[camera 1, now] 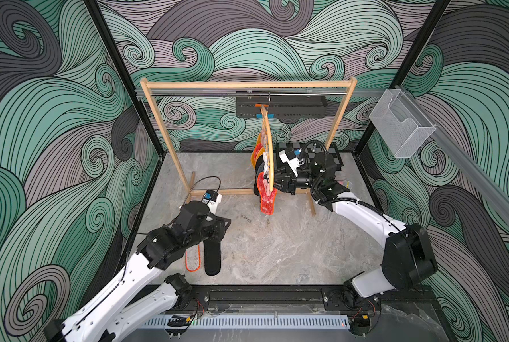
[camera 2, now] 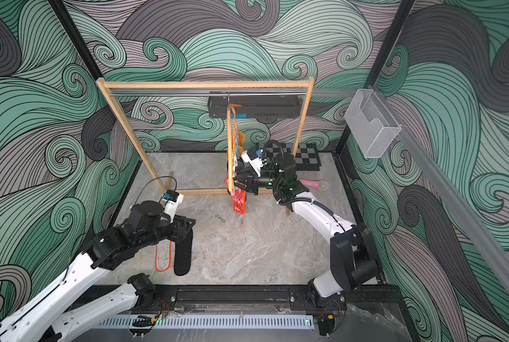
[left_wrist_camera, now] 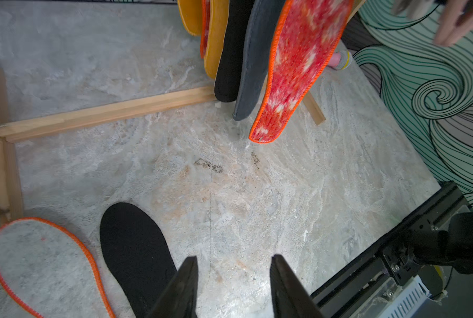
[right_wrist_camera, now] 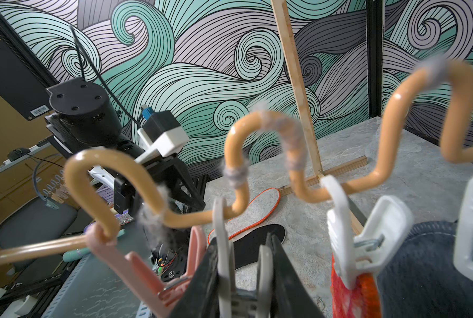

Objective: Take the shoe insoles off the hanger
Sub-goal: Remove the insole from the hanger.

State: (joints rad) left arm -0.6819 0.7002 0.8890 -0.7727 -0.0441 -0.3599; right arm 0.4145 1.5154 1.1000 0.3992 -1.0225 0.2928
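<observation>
The left gripper (left_wrist_camera: 234,257) sits closest to its wrist camera. Its two black fingers (left_wrist_camera: 185,286) stand apart with nothing between them, only bare table (left_wrist_camera: 257,192) showing in the gap. Below it, near the table's left edge toward the front, two shoe insoles lie off the hanger, side by side and not touching. One is a black insole (left_wrist_camera: 136,256) with one end hidden behind a finger. The other is a pale insole (left_wrist_camera: 42,267) with orange edging, cut off by the frame. In both top views the left arm covers their rearward ends.

The right gripper (right_wrist_camera: 242,245) is clenched on a grey peg (right_wrist_camera: 221,228) of the hanger (camera 1: 269,148); the peg's lower end falls below the wrist picture. In both top views the hanger shows edge-on as a thin tan strip, hooked on the rail of the rack frame (camera 1: 247,85) above the table's rear middle. Its wavy bar (right_wrist_camera: 238,154), tan and glossy with tufts of grey fluff, carries a pink peg (right_wrist_camera: 136,261) and a white peg (right_wrist_camera: 367,234) that bites a red, orange-trimmed top edge.

Six insoles hang overlapping, their tops cut off in the left wrist view. The red-white mottled insole (left_wrist_camera: 295,68) with orange trim hangs nearest the table's front edge. Behind it come a dark grey insole (left_wrist_camera: 254,60), a hanging black insole (left_wrist_camera: 231,55) and a mustard yellow insole (left_wrist_camera: 214,35). Last are a sliver of red and more mustard, mostly hidden.
</observation>
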